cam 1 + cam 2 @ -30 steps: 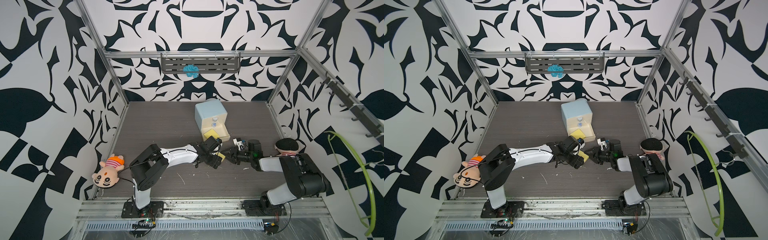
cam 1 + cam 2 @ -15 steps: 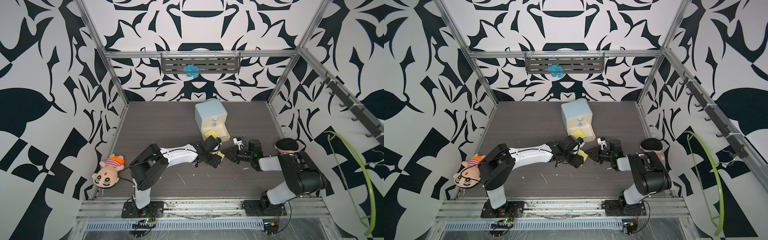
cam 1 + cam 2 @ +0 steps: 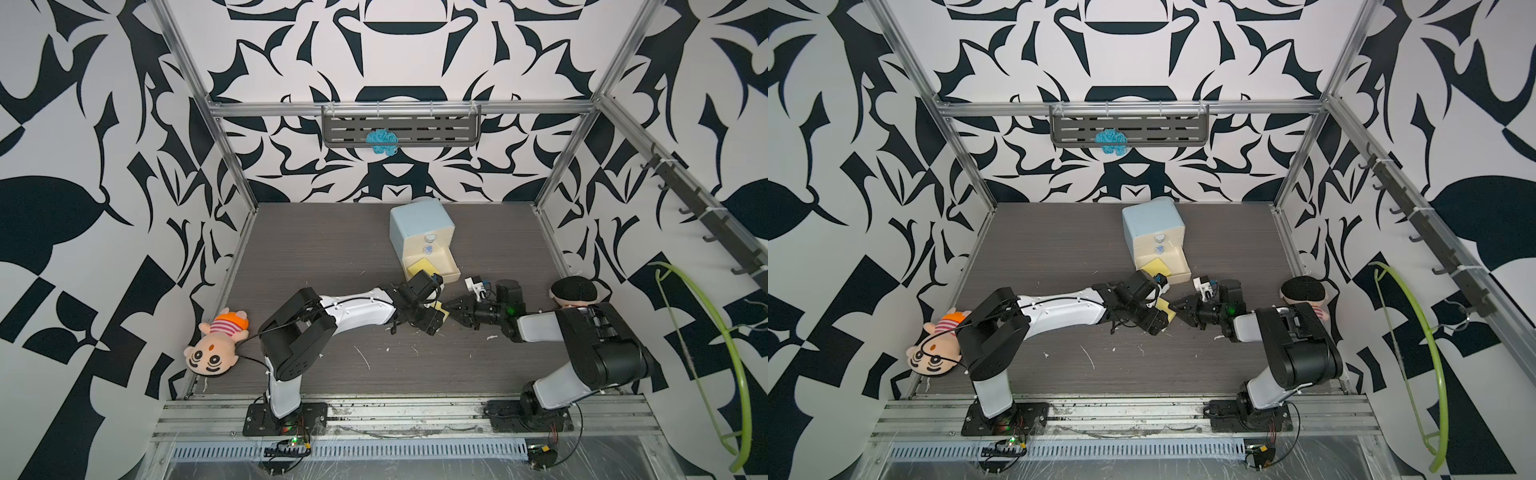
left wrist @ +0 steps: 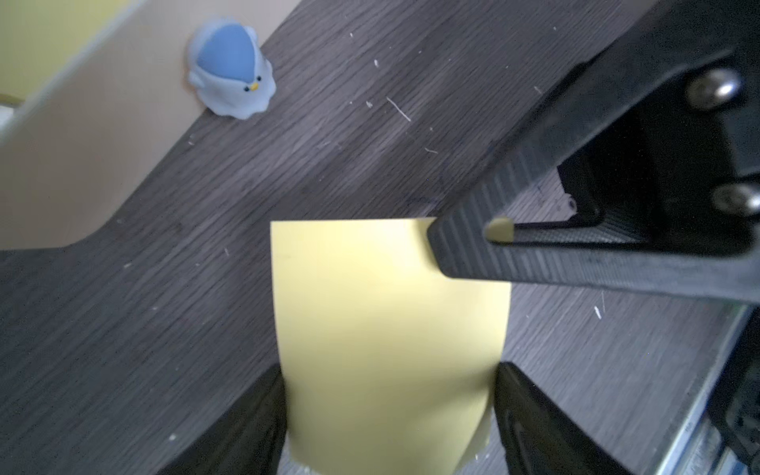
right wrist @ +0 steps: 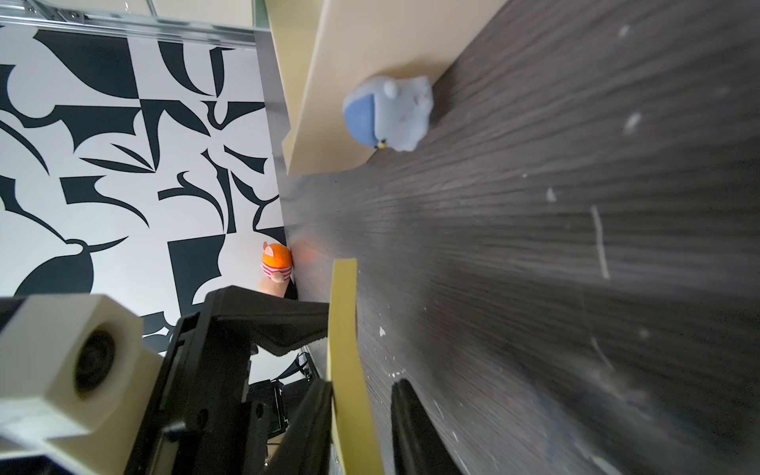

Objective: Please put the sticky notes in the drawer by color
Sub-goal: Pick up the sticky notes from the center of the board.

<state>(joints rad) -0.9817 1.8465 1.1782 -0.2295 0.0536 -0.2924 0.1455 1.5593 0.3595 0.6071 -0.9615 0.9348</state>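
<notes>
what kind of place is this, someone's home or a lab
Probably a robot test cell, not a home: left arm and right arm bolted to a rail, a metal frame with patterned walls, one small drawer chest.

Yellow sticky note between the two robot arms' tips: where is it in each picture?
Top view: yellow sticky note at centre, where both arms meet.
Top view: the note also at centre.
Left wrist: note face-on, lower middle.
Right wrist: note edge-on, a thin strip, lower middle.
Shared landmark: the cream front of the open drawer, near the note in all four.
</notes>
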